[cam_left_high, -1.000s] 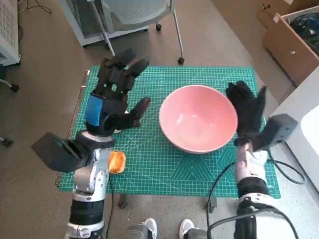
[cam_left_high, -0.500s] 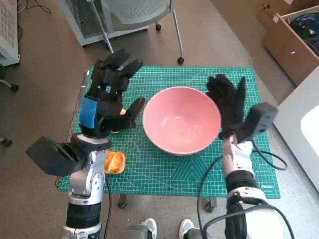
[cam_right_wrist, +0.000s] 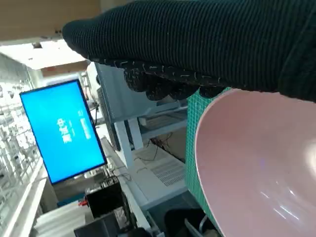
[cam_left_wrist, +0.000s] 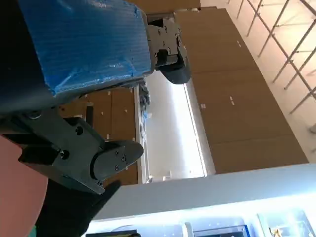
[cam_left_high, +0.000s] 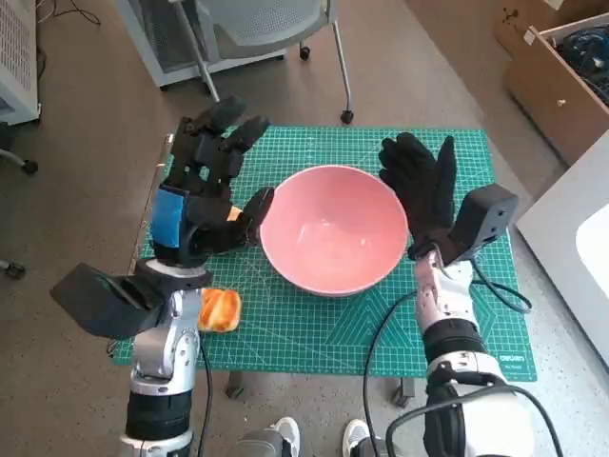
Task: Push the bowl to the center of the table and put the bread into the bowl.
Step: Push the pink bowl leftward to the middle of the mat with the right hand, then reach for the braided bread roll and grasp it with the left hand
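Pink and empty, the bowl sits near the middle of the green cutting mat that covers the table. The right hand, in its black knitted glove, lies flat against the bowl's right rim with fingers straight and spread, holding nothing; that flat placement suits a sideways push rather than a grasp. The left hand stands on the bowl's other side, fingers spread and raised, grasping nothing, its thumb close to the left rim, seemingly ready to check the bowl's slide. The bread lies on the mat near its front left edge, beside the left forearm and well apart from the bowl, untouched. The push looks nearly complete; the bread is not yet picked up.
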Available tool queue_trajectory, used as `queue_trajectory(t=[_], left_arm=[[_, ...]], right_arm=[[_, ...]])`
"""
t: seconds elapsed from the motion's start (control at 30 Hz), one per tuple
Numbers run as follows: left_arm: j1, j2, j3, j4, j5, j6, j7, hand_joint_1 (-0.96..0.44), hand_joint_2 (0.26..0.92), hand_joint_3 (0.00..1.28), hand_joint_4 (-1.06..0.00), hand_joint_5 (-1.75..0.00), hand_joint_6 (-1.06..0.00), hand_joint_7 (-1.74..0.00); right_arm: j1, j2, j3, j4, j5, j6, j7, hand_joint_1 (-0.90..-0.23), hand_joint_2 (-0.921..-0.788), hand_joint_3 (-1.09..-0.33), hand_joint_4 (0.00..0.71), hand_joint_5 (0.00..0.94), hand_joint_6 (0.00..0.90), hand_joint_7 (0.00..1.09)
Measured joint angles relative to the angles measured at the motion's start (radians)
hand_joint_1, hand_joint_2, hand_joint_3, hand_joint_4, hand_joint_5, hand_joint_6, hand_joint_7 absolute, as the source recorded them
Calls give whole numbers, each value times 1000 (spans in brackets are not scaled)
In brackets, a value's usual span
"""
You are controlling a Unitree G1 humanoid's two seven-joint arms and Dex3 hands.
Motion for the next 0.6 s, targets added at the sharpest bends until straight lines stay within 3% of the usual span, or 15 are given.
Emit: queue_trajectory(t=[0.37, 0.6], left_arm=[[4, 1, 10, -9, -5, 10, 4, -148, 662, 716, 1, -750, 1, -862], [2, 7, 22, -15, -15, 20, -1, -157, 664, 708, 1, -760, 1, -838]], right_arm=[[35, -49, -9, -187, 17, -144, 53, -506, -921, -618, 309, 9, 164, 450], [110, -46, 17, -404, 48, -210, 110, -512, -921, -626, 306, 6, 167, 450]])
